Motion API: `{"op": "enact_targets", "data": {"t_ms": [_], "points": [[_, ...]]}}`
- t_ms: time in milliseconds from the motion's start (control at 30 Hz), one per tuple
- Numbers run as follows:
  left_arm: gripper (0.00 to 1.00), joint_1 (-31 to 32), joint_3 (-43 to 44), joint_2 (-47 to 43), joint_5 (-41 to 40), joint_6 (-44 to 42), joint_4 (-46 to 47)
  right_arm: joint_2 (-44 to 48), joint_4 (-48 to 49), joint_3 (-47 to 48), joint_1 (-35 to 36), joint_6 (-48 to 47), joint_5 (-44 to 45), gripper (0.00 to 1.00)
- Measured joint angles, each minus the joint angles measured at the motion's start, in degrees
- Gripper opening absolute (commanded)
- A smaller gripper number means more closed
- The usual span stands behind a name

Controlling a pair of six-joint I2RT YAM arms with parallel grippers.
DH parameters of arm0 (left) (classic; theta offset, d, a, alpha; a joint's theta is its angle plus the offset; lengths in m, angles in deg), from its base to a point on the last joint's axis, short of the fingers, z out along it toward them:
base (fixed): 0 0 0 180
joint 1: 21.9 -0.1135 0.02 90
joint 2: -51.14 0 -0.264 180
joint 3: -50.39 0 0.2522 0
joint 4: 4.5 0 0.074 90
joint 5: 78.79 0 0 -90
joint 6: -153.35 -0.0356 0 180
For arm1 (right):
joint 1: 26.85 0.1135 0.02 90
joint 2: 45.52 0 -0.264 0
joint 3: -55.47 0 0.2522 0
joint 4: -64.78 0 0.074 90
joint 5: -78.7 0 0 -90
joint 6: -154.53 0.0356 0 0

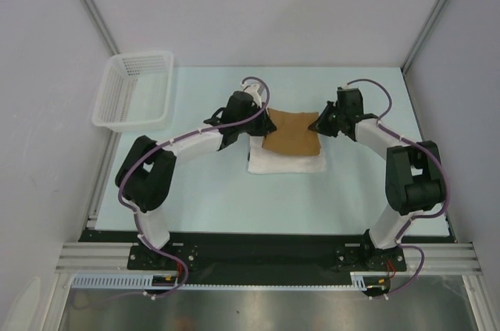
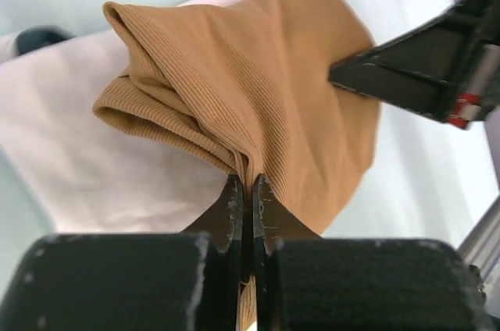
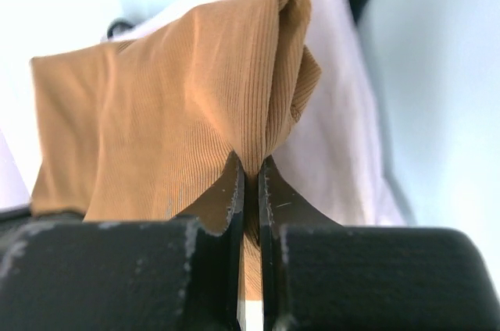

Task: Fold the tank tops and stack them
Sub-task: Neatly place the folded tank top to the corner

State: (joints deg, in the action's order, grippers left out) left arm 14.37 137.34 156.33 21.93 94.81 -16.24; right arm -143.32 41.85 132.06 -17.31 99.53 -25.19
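Counted: one basket, two tank tops, two grippers.

Well apart from the white tank top [image 1: 285, 164], to its left and farther back: one white lattice basket [image 1: 134, 90], at the far-left corner of the table [image 1: 234, 198].

Just left of the white tank top, over its left edge: left gripper [image 2: 248, 186]. Clamped tight on a bunched fold of the tan tank top [image 2: 266, 89], ribbed cloth squeezed between the fingers, no gap showing.

On top of the white tank top: the one tan tank top, folded to a rough rectangle and covering the far part. Left side pulled up into a puckered roll in the left wrist view.

Of the white tank top, only the near strip and a sliver on the left visible from above, the rest hidden under tan cloth. Impossible to tell any print or trim.

Just right of the white tank top, over its right edge: right gripper [image 3: 250, 167]. Likewise pinched closed on the tan tank top's edge, cloth gathered in between the fingers.

From above, fingertips of both too small and dark to make out, so grip readable only in the wrist views. Lower part of each wrist view blocked by the black gripper body.
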Motion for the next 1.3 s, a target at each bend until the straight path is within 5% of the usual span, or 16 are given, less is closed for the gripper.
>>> {"op": "enact_targets", "data": {"t_ms": [267, 400, 467, 500, 533, 600, 867, 1300], "points": [[0.06, -2.54, -13.27, -3.10, -0.57, 0.81, 6.91, -1.42, -0.11, -0.33, 3.82, 0.37, 2.27, 0.00], [0.21, -3.17, -17.25, -4.76, -0.79, 1.77, 9.57, -1.95, 0.13, -0.98, 4.31, 0.61, 3.19, 0.02], [0.32, -3.21, -18.82, -5.70, -1.27, 2.12, 11.39, -2.60, 0.39, -1.18, 4.39, 0.85, 3.56, 0.18], [0.50, -3.21, -19.63, -6.25, -1.62, 2.40, 12.04, -2.93, 0.57, -1.33, 4.37, 1.07, 3.78, 0.27], [0.57, -3.21, -20.31, -6.67, -1.97, 2.51, 12.52, -3.17, 0.74, -1.55, 4.37, 1.25, 4.22, 0.39], [0.70, -3.26, -21.00, -6.91, -2.99, 2.78, 13.09, -3.30, 1.05, -2.21, 4.37, 1.14, 4.85, 0.47], [0.81, -3.43, -22.03, -7.91, -7.13, 2.91, 12.96, -3.13, 1.77, -3.28, 2.62, -1.16, 5.70, 0.86], [0.82, -3.85, -26.25, -19.41, -10.34, 3.06, 12.02, -5.99, 10.88, -7.45, -5.81, -4.68, -12.87, 0.78]]}}
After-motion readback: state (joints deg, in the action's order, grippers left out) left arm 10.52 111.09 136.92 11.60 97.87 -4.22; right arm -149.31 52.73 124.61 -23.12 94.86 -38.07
